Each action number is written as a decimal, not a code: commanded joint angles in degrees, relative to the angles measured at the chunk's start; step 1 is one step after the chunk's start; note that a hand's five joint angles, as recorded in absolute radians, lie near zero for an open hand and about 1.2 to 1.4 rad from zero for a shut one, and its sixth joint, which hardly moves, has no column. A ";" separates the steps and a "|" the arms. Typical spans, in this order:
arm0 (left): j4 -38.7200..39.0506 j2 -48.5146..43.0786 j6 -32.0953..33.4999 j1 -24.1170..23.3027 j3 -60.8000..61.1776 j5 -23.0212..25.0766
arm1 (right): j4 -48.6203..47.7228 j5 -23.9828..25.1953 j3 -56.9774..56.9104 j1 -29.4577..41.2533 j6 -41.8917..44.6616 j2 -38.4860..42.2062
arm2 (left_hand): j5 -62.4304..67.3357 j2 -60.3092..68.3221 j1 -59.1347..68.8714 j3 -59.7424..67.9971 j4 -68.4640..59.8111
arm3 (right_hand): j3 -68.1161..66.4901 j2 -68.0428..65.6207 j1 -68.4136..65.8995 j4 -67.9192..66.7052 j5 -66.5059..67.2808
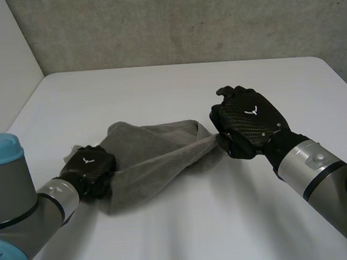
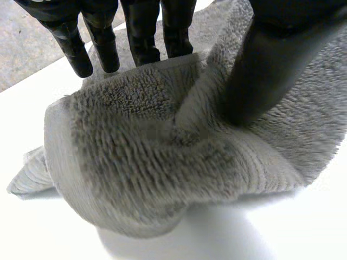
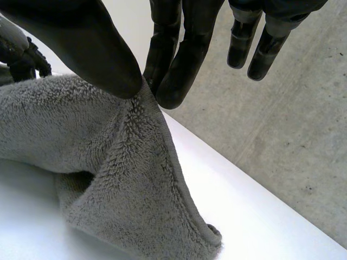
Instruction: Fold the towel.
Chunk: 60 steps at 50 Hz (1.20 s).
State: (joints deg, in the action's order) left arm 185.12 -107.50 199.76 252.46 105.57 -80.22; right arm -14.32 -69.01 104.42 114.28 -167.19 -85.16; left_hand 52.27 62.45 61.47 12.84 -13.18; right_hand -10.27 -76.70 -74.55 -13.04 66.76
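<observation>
The grey towel [image 1: 154,157] is found bunched on the white surface [image 1: 177,88], its left end pinched by the left hand [image 1: 90,164] and its lifted right corner pinched by the right hand [image 1: 249,119]; slack is best drawn out evenly before any fold is laid.

I found the towel [image 1: 151,158] lying on the table [image 1: 177,88], stretched between the two hands. The left hand [image 1: 90,167] sat at its left end, the right hand [image 1: 249,122] at its right corner. The wall [image 1: 184,23] stood behind the table.
</observation>
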 commanded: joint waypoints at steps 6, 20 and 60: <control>-2.04 9.49 -0.60 -0.04 0.95 -0.02 | 2.96 0.36 -1.23 -1.60 2.12 1.31 | 17.73 17.55 18.53 -2.84 3.18 | 0.27 -3.30 -5.45 3.04 3.24; -6.09 18.12 0.19 2.59 2.71 1.11 | 20.29 4.58 -4.93 -3.71 19.45 7.21 | 17.73 17.55 18.53 -2.84 3.18 | 0.27 -3.30 -5.45 3.04 3.24; 38.83 13.37 -15.47 6.89 -1.82 13.14 | 2.10 7.29 -15.07 -1.86 0.10 2.37 | 17.73 17.55 18.53 -2.84 3.18 | 0.27 -3.30 -5.45 3.04 3.24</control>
State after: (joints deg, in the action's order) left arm 224.76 -93.17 180.97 254.61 92.60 -71.43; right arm -12.65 -64.72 80.10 112.87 -170.14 -82.41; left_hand 67.29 77.22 75.70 12.83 -13.18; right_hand -10.27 -76.92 -74.88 -13.04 66.84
